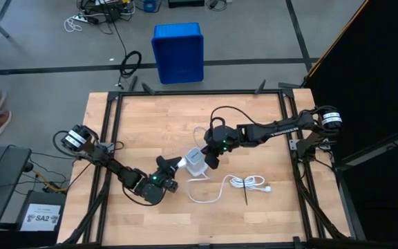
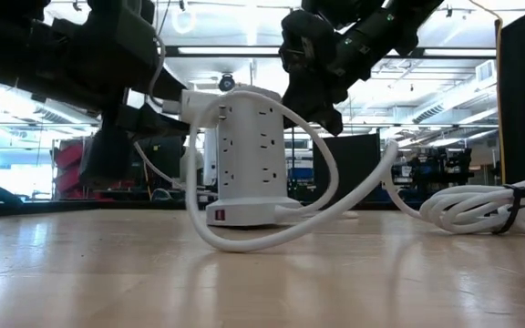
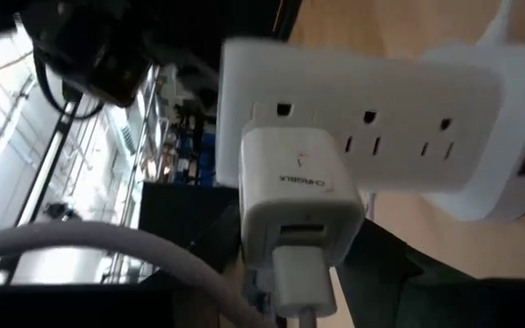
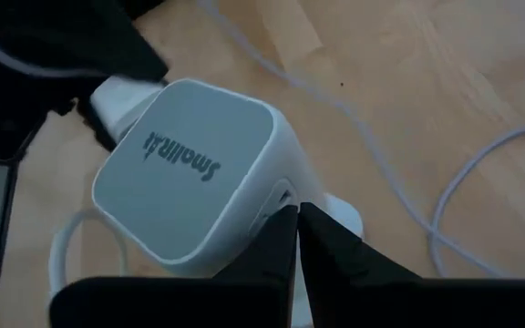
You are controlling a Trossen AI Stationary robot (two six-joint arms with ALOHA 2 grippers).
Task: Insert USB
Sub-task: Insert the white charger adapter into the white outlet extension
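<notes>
A white outlet tower (image 1: 195, 164) (image 2: 244, 155) stands upright on its base on the wooden table. A small white charger block (image 3: 294, 187) is plugged into one of its side outlets. The USB's white plug (image 3: 299, 273) sits in the charger's port, and its thin cable (image 4: 372, 164) trails over the table. My left gripper (image 3: 299, 292) (image 1: 178, 164) is on the tower's left side, part open around that plug. My right gripper (image 4: 297, 228) (image 1: 211, 160) (image 2: 331, 114) is shut, with its tips at the tower's upper right edge. My left gripper has the USB's plug end (image 3: 285, 273) between its two part-open fingers, not yet held, coming level from the table's left. The plug sits in the charger's port, clear of the table. My right gripper rests its shut fingertips (image 4: 322, 241) against the tower's upper side edge (image 4: 276, 196), slanting down from the table's right.
The tower's thick white cord (image 2: 317, 182) loops out from its base to a bundle tied with a black strap (image 1: 247, 183) (image 2: 490, 210) to the right of the tower. A blue bin (image 1: 178, 52) stands on the floor beyond the far edge. Bare wood lies toward the near edge.
</notes>
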